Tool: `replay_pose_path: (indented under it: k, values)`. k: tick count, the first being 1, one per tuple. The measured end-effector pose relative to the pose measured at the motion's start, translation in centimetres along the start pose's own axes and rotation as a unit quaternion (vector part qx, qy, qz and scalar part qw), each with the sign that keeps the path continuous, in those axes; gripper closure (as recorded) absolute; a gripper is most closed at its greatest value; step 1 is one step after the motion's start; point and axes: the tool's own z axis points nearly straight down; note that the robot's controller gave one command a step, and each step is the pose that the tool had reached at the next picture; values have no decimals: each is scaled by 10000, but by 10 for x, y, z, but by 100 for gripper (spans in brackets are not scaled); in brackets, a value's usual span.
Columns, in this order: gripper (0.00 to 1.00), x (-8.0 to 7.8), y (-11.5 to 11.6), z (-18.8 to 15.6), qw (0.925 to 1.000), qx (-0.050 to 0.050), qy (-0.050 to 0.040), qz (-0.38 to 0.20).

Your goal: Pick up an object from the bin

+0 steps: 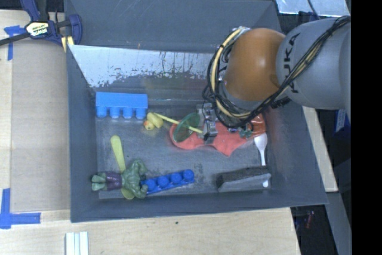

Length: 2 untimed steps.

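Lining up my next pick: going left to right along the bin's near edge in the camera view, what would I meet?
Green and purple toy figure → blue knobbly bar → dark grey block.

The arm's gripper and cables hide some of the upper part of the red flat thing [230, 141].

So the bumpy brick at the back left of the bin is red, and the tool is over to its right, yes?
No, the bumpy brick is blue, not red, as the camera view shows. The tool is indeed over to its right, above a flat red piece.
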Motion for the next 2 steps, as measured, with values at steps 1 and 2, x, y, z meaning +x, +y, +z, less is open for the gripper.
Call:
replay_pose_path:
  k: [1,2]
  values:
    - [100,42,14,23,10000,12,-62,47]
    - [100,40,3,12,9999,8,-34,98]
